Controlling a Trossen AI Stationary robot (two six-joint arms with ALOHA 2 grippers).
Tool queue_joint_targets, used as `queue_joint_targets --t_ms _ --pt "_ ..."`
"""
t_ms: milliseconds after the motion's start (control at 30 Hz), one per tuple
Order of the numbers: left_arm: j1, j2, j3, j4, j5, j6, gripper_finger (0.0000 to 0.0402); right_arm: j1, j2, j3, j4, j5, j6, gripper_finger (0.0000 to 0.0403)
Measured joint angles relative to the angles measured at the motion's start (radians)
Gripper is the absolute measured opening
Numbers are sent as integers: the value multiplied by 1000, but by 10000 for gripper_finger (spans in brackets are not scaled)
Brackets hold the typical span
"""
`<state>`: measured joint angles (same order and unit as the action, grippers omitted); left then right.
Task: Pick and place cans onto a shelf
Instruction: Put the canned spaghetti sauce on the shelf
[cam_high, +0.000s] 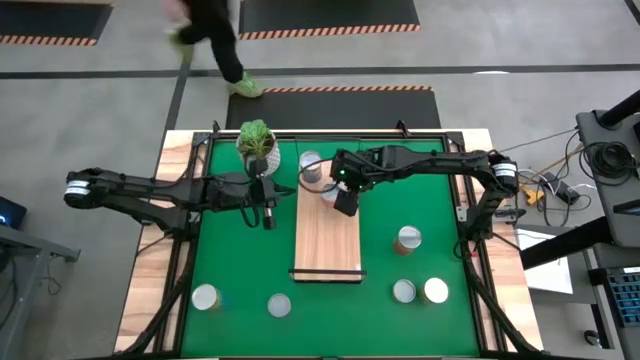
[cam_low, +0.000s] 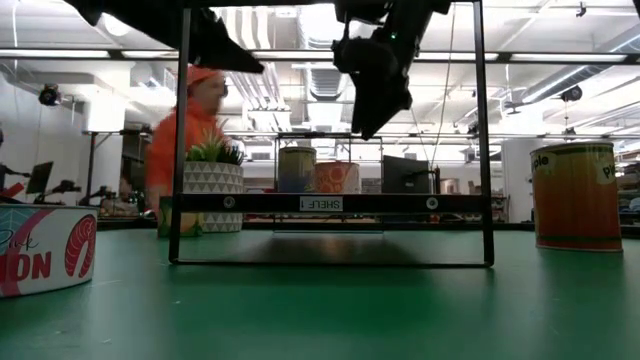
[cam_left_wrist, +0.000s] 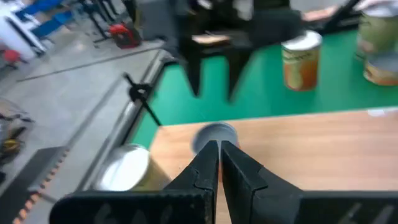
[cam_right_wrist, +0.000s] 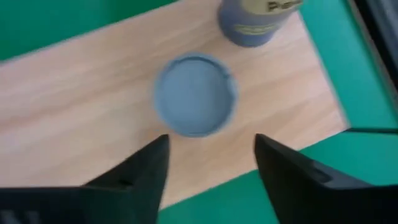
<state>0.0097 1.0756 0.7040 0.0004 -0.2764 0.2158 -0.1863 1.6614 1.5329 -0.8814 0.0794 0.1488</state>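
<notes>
The shelf (cam_high: 327, 240) is a light wooden board in the middle of the green mat. Two cans stand upright on their bases at its far end: one (cam_high: 311, 165) at the far edge and one with a grey top (cam_right_wrist: 194, 93) just nearer. My right gripper (cam_right_wrist: 211, 140) hangs open above that nearer can, clear of it, with nothing between its fingers. My left gripper (cam_high: 268, 215) is shut and holds nothing; it hovers over the mat just left of the shelf. Several more cans stand on the mat.
A potted plant (cam_high: 257, 143) stands at the far left of the mat. Cans stand on the mat at the near left (cam_high: 205, 297) (cam_high: 279, 305), near right (cam_high: 404, 291) (cam_high: 436, 290) and right (cam_high: 408, 239). A person (cam_low: 190, 130) moves behind the table.
</notes>
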Motion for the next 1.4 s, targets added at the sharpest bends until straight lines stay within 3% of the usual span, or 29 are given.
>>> queue_joint_targets --t_ms 167,333,467,600,933,1267,1400 --pt "0 78 0 -2 0 -1 0 -44 -4 -25 16 4 -138 101" --pt "0 151 0 -4 -2 -2 0 -96 -3 -126 172 0 -212 18" --pt "8 195 0 -9 -3 -31 0 -126 -3 -225 325 -7 -251 13" --pt "12 217 0 -29 -5 -60 0 -127 -3 -301 446 -102 -265 13" --pt "12 208 0 -33 -5 -61 0 -23 -17 -320 439 -412 -196 13" --pt "12 211 0 -49 36 -75 0 2 -24 -322 440 -152 -228 13" --pt "11 235 -2 -44 91 -86 0 -21 -23 -334 490 -120 -228 13"
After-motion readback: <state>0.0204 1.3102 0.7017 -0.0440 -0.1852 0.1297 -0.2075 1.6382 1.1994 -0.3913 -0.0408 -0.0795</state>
